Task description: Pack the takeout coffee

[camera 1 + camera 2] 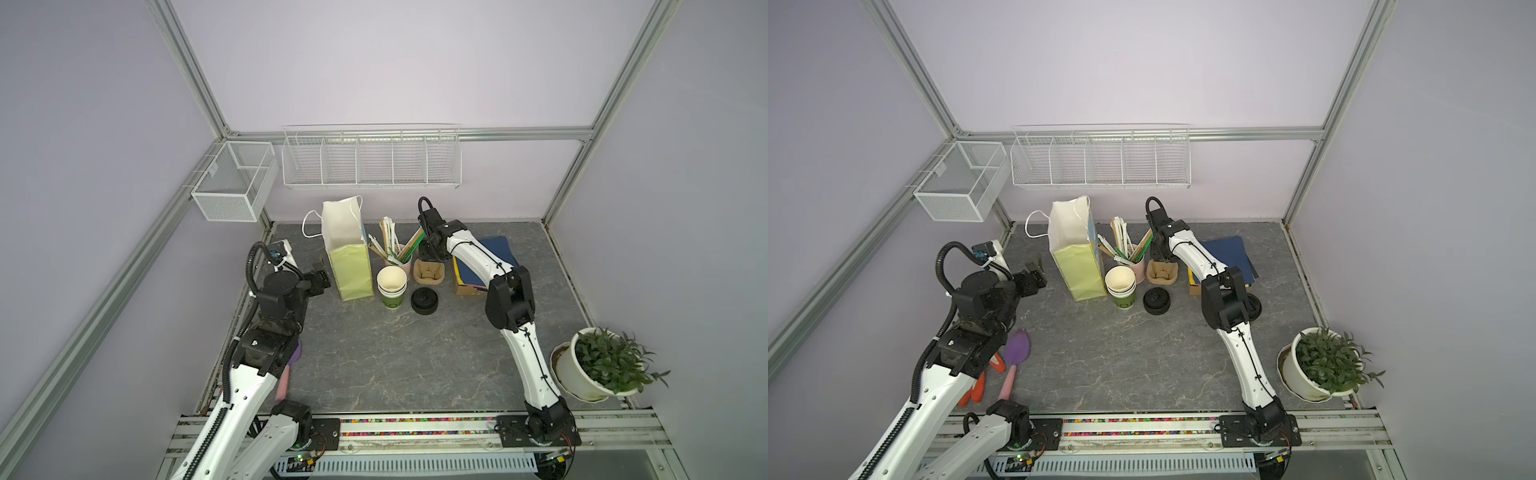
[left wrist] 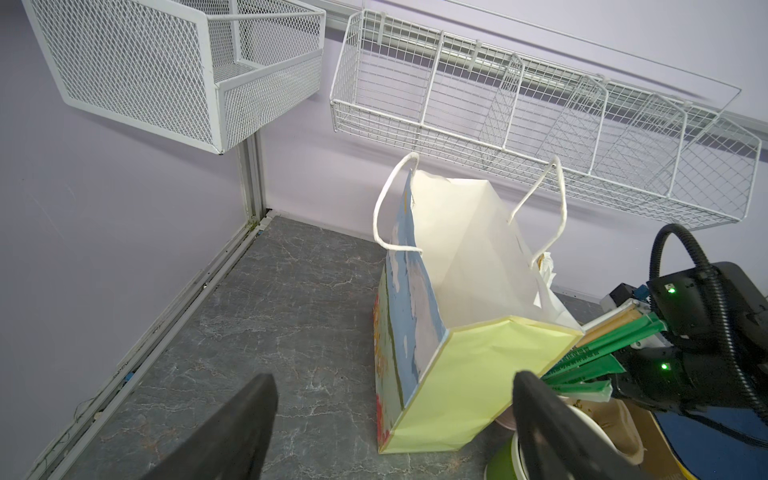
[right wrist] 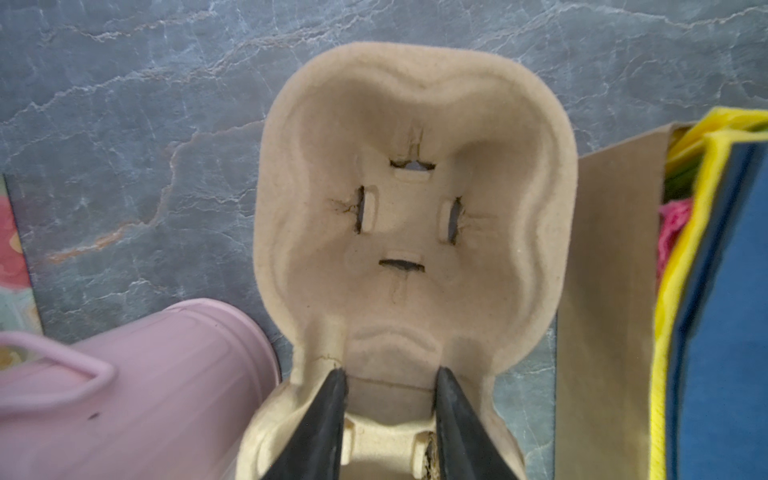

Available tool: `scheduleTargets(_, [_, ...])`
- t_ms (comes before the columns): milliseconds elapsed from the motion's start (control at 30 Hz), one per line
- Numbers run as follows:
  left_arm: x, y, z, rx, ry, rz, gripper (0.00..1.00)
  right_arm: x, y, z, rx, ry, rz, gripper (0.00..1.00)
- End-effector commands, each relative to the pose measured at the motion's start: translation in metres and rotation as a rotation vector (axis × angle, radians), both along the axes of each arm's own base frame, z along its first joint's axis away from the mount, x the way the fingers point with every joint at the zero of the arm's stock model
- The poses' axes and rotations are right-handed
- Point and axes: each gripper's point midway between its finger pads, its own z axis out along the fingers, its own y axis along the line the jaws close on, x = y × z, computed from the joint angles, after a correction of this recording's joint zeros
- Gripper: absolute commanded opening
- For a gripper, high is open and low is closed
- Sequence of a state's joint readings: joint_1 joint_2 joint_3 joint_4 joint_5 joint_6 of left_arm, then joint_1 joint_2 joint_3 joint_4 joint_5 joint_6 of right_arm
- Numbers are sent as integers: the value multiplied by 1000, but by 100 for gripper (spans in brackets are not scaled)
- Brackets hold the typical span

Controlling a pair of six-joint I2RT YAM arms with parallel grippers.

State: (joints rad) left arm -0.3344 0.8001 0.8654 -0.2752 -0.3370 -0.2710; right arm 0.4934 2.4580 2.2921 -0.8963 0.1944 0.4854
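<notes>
Right fingers (image 3: 328,415) straddle the pulp carrier (image 3: 415,208); arm (image 1: 478,254) stretched forward, wrist down.

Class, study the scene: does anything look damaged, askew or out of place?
Yes: the pulp cup carrier has small tears spreading from the slots in its well floor, clearest in the right wrist view. Nothing looks spilled.

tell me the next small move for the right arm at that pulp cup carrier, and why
Probably close the right gripper firmly on the tan moulded-pulp cup carrier before any lift. Its jaws straddle the raised bridge beside its cup well, but whether they pinch it yet is unclear, and the carrier sits on the grey marbled table close to the pink metal bucket.
</notes>
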Motion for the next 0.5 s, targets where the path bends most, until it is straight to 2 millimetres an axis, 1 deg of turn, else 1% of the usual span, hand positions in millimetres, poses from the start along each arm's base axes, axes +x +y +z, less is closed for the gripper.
scheduleTargets(0, [-1, 1, -3, 26, 12, 3, 89, -4, 0, -11, -24, 29, 0, 34])
scheduleTargets(167, [-1, 1, -3, 28, 12, 5, 89, -3, -1, 0, -23, 13, -2, 31])
scheduleTargets(400, [0, 1, -4, 29, 14, 5, 89, -2, 0, 23, -5, -24, 6, 31])
scheduleTargets(467, [0, 1, -4, 30, 14, 4, 89, -2, -1, 26, -7, -30, 9, 32])
